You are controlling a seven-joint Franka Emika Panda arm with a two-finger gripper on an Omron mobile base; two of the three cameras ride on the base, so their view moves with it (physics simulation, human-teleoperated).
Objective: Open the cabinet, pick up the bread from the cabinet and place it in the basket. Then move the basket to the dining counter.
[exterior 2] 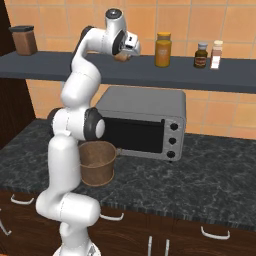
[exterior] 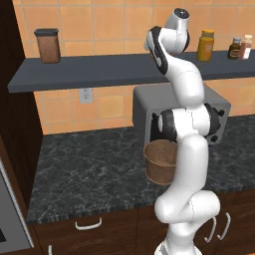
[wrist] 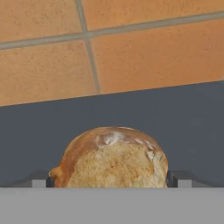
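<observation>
- Bread [wrist: 111, 157], a rounded golden-tan bun, sits on the grey shelf [exterior: 99, 72] between the two dark fingertips [wrist: 173, 178] in the hand view; the jaws [wrist: 111, 181] are spread wide, one tip at each flank of the bun, and they grip it.
- The jaws are clamped on the bun, which rests on the shelf top.
- In the right base view the bun [exterior 2: 121, 57] peeks out just below the hand, on the shelf toward its back.
- Behind the bun the shelf runs back to the orange tiled wall [wrist: 153, 52]; bare shelf shows to either side in the hand view.
- Further along the shelf stand a yellow jar [exterior 2: 163, 49], a small dark bottle [exterior 2: 200, 55] and a pale shaker [exterior 2: 216, 54], well apart from the bun; a brown canister [exterior 2: 24, 40] sits toward the other end.
- Below, the basket [exterior 2: 97, 163] stands upright on the black-grey marbled surface [exterior 2: 210, 185], near its front edge and just before the toaster oven [exterior 2: 142, 122].
- Bare surface lies to the left of the basket in the left base view.
</observation>
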